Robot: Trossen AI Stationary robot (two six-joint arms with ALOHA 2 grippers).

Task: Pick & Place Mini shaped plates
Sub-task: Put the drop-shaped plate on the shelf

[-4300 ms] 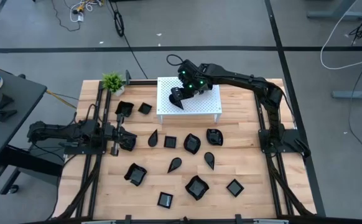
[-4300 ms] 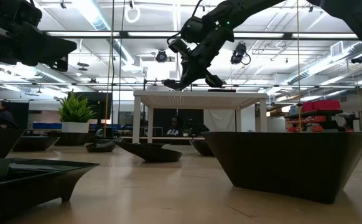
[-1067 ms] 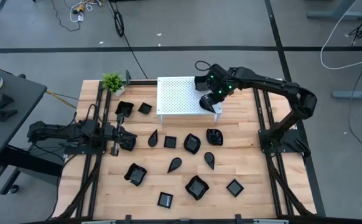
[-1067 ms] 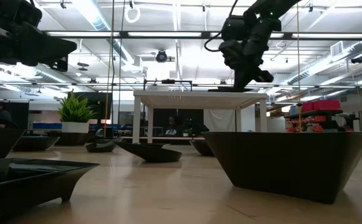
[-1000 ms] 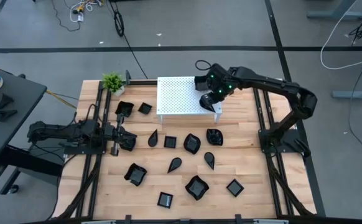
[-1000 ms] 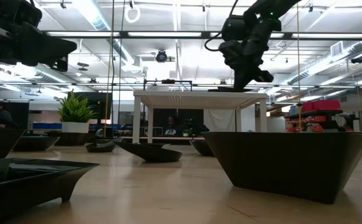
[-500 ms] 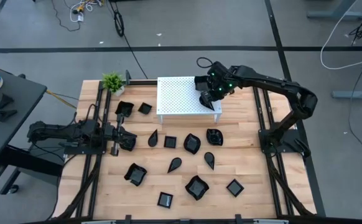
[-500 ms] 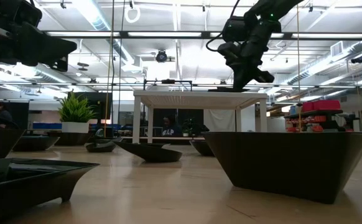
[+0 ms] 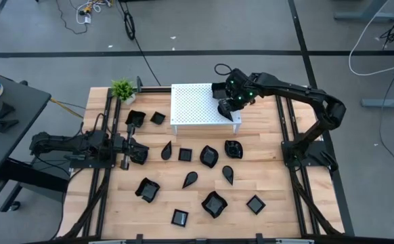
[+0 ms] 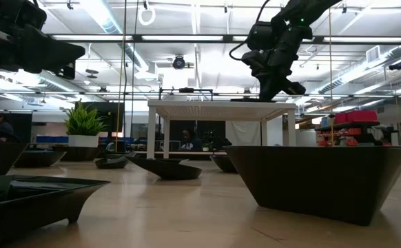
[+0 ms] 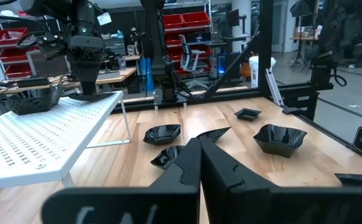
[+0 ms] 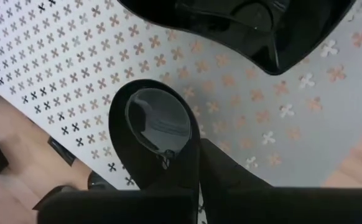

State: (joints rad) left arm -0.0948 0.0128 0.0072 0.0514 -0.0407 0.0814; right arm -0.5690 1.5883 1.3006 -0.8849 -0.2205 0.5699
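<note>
While clamped on plate point(image 12: 158, 127), right gripper point(image 9: 228, 110) hovers over stand point(image 9: 193, 106).

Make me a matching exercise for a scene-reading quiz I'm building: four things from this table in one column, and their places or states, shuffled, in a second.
Things:
1. right gripper
2. left gripper
3. plant
4. stand

Places or states:
A. at the table's far left corner
B. shut, above the table's left side, holding nothing
C. white, perforated, at the table's far edge
D. shut on a plate over the stand's right end

Pairs: 1-D, 2-B, 3-A, 4-C
</note>
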